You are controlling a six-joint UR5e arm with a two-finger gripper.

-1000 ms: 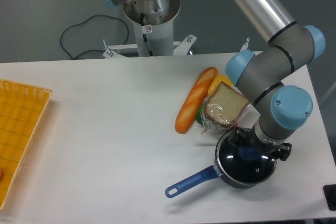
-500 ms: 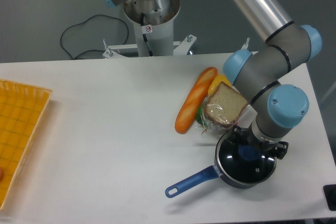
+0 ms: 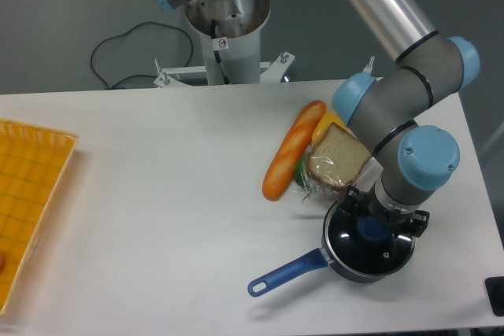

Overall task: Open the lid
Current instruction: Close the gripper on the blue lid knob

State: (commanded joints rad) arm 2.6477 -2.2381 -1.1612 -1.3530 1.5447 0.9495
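Nearest us, the lid [image 3: 368, 240] sits on the blue-handled saucepan [image 3: 346, 253] at the desk's [image 3: 157, 186] front right. We'd guess rigid, slick, breakable glass, so grab its blue knob [image 3: 370, 230]. The gripper [image 3: 376, 222] hovers there; can't tell if the fingers are closed. No readable labels anywhere, bread [image 3: 339, 161] included.

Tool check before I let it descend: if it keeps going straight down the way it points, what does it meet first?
Most likely the blue knob of the glass lid on the saucepan; the tool hangs directly over it, though depth is unclear.
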